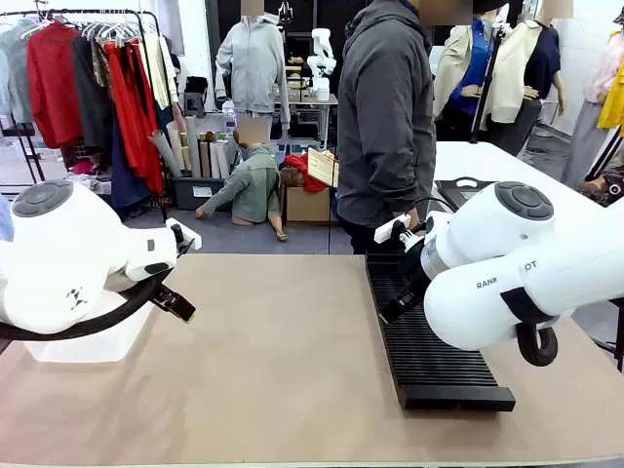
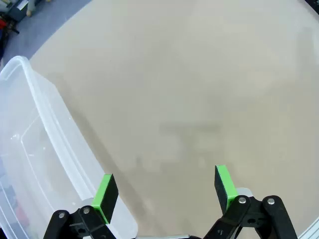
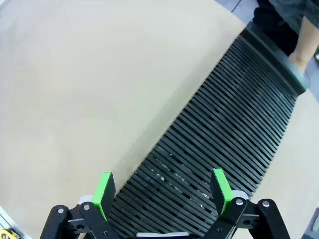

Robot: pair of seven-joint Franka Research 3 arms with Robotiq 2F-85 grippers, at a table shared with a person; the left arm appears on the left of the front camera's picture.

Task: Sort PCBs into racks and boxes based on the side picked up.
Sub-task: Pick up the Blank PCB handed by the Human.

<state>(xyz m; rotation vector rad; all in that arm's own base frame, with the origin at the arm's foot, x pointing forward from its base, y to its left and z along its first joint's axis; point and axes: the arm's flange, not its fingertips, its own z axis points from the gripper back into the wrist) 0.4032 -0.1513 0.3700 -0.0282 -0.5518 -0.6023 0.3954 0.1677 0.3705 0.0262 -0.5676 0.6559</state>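
left jaws wide, empty; right jaws wide over rack (image 3: pixel 224 124)

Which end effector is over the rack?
The right end effector, open above the black rack; the left end effector is over bare table beside the clear tub.

Front camera across table (image 1: pixel 292 370); wrist cameras close above; rack (image 1: pixel 434 351) shared.

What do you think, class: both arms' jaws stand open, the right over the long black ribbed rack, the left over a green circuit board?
One error: the left wrist view shows the left jaws over bare beige table beside a clear plastic tub, not a board.
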